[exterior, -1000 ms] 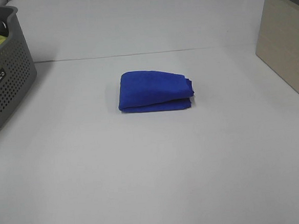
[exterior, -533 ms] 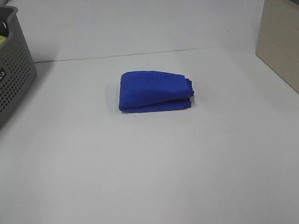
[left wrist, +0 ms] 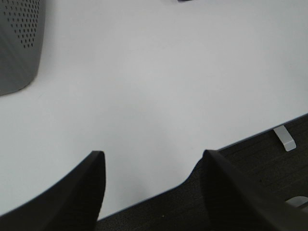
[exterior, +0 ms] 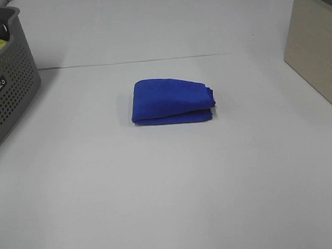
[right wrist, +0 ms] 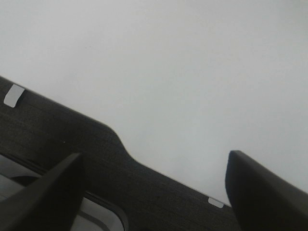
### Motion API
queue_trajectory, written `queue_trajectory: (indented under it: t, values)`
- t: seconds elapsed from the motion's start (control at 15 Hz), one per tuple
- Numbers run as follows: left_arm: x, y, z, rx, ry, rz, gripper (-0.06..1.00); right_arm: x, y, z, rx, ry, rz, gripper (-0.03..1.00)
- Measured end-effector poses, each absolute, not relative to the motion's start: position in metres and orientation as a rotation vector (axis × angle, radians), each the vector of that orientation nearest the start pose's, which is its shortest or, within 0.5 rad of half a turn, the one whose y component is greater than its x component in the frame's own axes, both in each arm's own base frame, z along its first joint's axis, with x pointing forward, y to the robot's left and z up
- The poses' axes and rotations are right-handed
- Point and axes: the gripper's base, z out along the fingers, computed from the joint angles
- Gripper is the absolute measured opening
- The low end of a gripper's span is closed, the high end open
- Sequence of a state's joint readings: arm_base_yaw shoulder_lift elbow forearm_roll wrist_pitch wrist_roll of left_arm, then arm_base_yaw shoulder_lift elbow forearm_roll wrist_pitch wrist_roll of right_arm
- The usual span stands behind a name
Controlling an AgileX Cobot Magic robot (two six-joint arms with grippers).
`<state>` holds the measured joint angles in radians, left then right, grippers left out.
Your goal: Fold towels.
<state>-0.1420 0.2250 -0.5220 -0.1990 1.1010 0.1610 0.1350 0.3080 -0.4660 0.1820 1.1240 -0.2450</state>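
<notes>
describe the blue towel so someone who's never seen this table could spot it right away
On the white table, look near the middle, between the grey perforated basket on the left and the beige box on the right. The towel lies there folded into a compact stack, the only royal-blue thing in view.

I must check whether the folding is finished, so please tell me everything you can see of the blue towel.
The blue towel is a deep royal blue with a soft, plush look. It is folded into a compact rectangle of several layers: a rounded fold on its left side and the stacked edges showing on its right and along the front. It lies flat near the middle of the white table, well apart from the grey basket and the beige box. Nothing touches it but the table. No label is visible.
</notes>
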Motion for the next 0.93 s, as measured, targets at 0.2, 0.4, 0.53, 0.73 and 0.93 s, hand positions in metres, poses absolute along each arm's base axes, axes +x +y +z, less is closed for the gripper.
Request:
queue_trajectory:
  t: [0.2, 0.4, 0.53, 0.73, 0.93]
  values:
    - [0.023, -0.018, 0.28, 0.245, 2.246, -0.198, 0.56, 0.026, 0.016, 0.262, -0.313, 2.326, 0.128, 0.78]
    - [-0.001, -0.016, 0.282, 0.219, 2.092, -0.167, 0.56, 0.001, 0.016, 0.265, -0.271, 2.146, 0.094, 0.78]
    - [-0.011, -0.016, 0.282, 0.22, 2.032, -0.161, 0.56, -0.005, 0.016, 0.265, -0.27, 2.099, 0.091, 0.78]
    - [-0.011, -0.016, 0.282, 0.22, 2.028, -0.161, 0.56, -0.005, 0.016, 0.265, -0.27, 2.097, 0.094, 0.78]
    - [-0.011, -0.015, 0.282, 0.22, 2.027, -0.16, 0.56, -0.005, 0.016, 0.265, -0.271, 2.097, 0.099, 0.78]
